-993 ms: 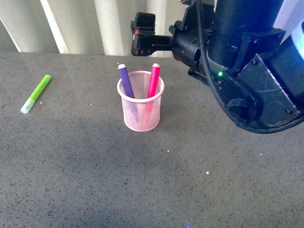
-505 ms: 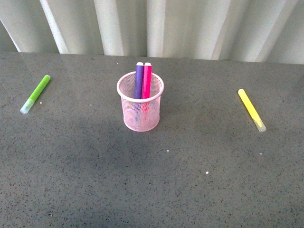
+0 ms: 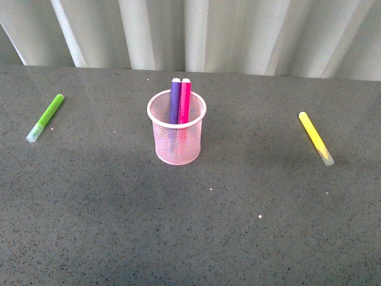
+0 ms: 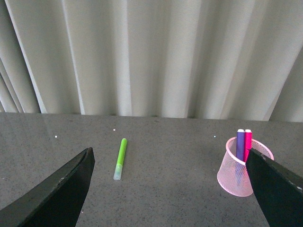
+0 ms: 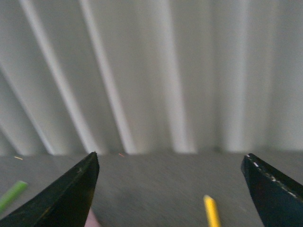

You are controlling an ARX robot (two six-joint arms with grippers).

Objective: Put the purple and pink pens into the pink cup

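Note:
The pink cup (image 3: 177, 136) stands upright mid-table. The purple pen (image 3: 175, 101) and the pink pen (image 3: 184, 101) stand side by side inside it, leaning on the far rim. In the left wrist view the cup (image 4: 240, 170) with both pens shows beside one finger of my left gripper (image 4: 170, 165), which is open and empty above the table. My right gripper (image 5: 171, 165) is open and empty; its view is blurred. Neither arm shows in the front view.
A lime green marker (image 3: 45, 117) lies at the left, also in the left wrist view (image 4: 120, 158). A yellow marker (image 3: 315, 137) lies at the right, its tip in the right wrist view (image 5: 212, 211). A pleated curtain stands behind the table's far edge.
The right arm, which hung over the cup a second ago, has left the front view. The two pens, then leaning apart, now stand together at the far rim.

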